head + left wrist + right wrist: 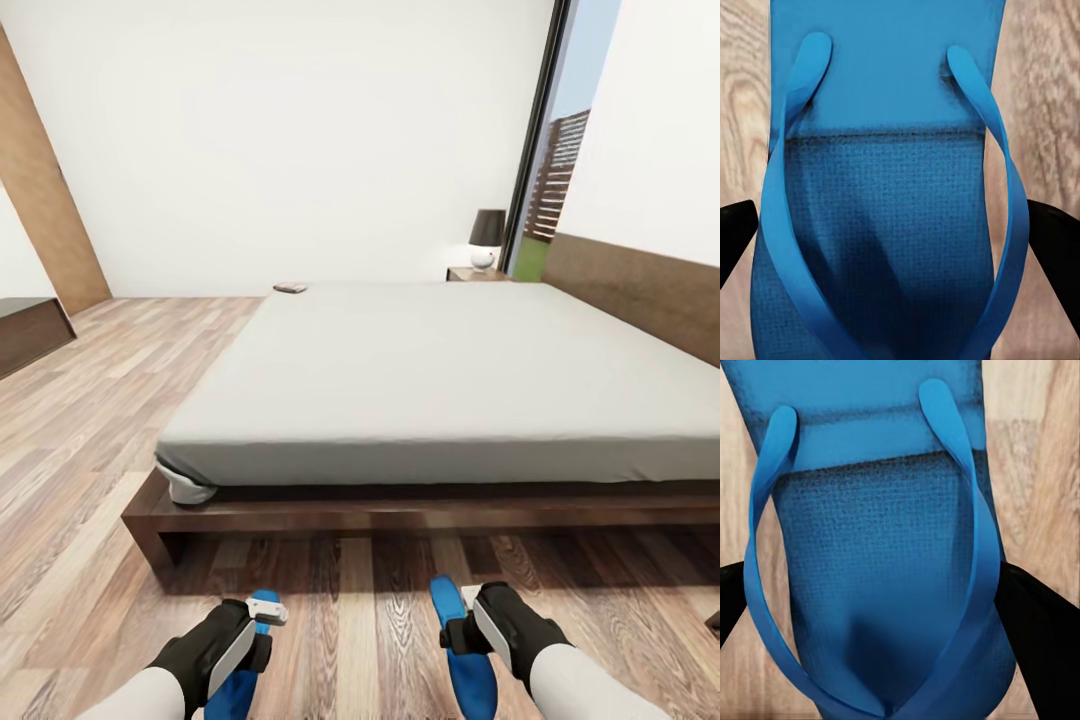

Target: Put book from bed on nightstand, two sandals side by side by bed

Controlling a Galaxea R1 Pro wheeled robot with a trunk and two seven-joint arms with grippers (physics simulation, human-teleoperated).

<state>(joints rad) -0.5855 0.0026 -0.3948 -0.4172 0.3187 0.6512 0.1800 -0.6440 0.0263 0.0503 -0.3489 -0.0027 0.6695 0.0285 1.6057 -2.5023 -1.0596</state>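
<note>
Blue sandals (470, 650), one clamped in each end effector, left (262, 622) and right (462, 625), near the bed (440, 390) side edge; I judge placing underway—next, set them parallel.

Two blue sandals (243, 668) (465, 650), one bed (440, 380), one book (290, 288), one nightstand (477, 274), one lamp (487, 238).

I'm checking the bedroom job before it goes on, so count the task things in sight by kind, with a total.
Blue sandals: 2, left sandal at the left pincer, right sandal at the right pincer
Book: 1
Bed: 1
Nightstand: 1
Total: 5
</note>
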